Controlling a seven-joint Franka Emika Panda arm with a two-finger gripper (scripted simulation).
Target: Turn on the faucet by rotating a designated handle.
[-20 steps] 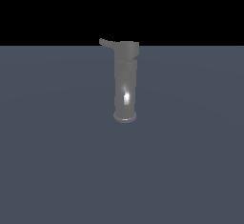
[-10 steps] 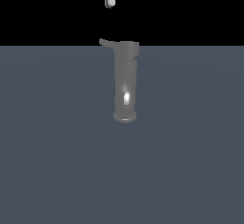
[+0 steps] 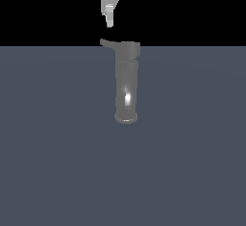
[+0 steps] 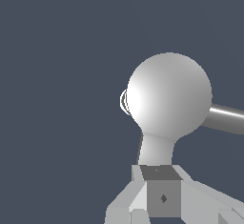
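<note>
The faucet [image 3: 127,81] is a tall grey metallic cylinder standing upright on the dark floor, with a bright glint low on its body. Its handle [image 3: 106,43], a short thin lever, juts from the top cap toward the exterior view's left. My white gripper [image 3: 109,24] hangs just above the handle's outer end without touching it, and its fingers come to a single narrow tip, shut on nothing. The wrist view looks down on the faucet's round cap [image 4: 169,94], with the handle [image 4: 155,151] running toward my gripper [image 4: 162,189].
A second grey bar [image 4: 228,118] sticks out of the cap on another side in the wrist view. The flat grey-blue floor [image 3: 57,162] lies all around the faucet's flared base [image 3: 126,119].
My gripper has come down from the top edge of the exterior view to just above the handle's tip. The faucet and handle have not moved.
</note>
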